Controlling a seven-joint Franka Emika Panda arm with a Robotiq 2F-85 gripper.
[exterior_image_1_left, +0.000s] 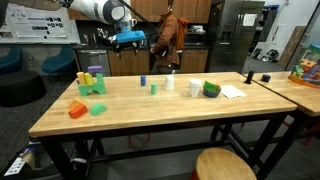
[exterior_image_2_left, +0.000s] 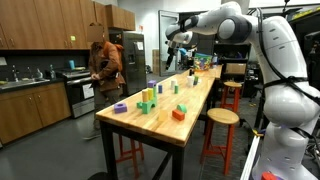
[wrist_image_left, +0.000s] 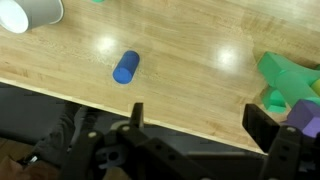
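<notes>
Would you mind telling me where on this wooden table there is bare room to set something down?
Widest free patch: the table strip nearest the stool, between the green block and the paper. A smaller gap lies between blue cylinder and block stack. Crowded: around the white cups and bowl.

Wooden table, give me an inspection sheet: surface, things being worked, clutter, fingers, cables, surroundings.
Surface: wooden table, light wood top with glare spots from the lights.
Job's things: blue cylinder standing upright, apart from the other things and nearest the gripper.
Clutter: white cup, green block, purple block, orange block, green bowl, paper sheet.
Grippers: gripper open, fingers apart, holding nothing, raised above the table's edge.
Cables: black ones along the robot arm.
Surroundings: person standing behind the table; stool in front; kitchen cabinets.
</notes>
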